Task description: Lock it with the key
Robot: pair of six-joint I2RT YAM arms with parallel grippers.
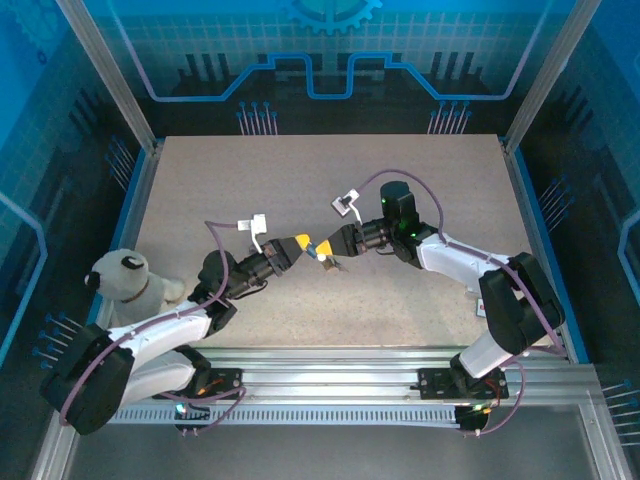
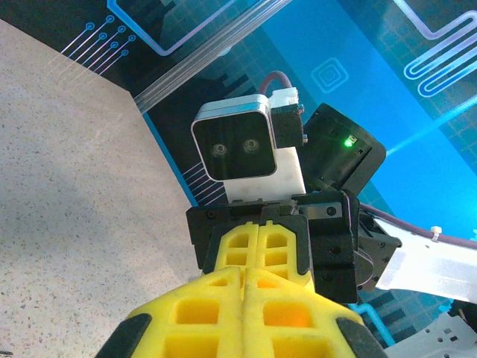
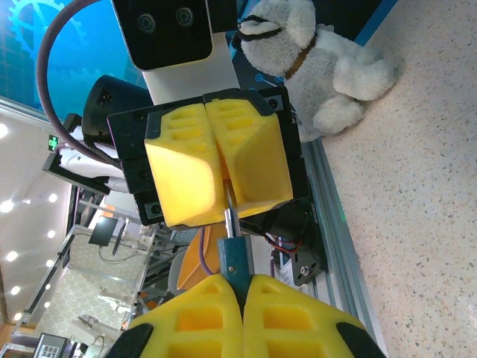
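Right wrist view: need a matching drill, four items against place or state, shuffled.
Items:
1. plush toy
2. key
3. right gripper
4. left gripper

Place or state:
a. shut on the key's blue head
b. spans the gap between the two grippers
c. lies at the edge of the table
d. shut, facing the camera, with the key's metal shaft meeting its fingertips

Pairs: 1-c, 2-b, 3-a, 4-d
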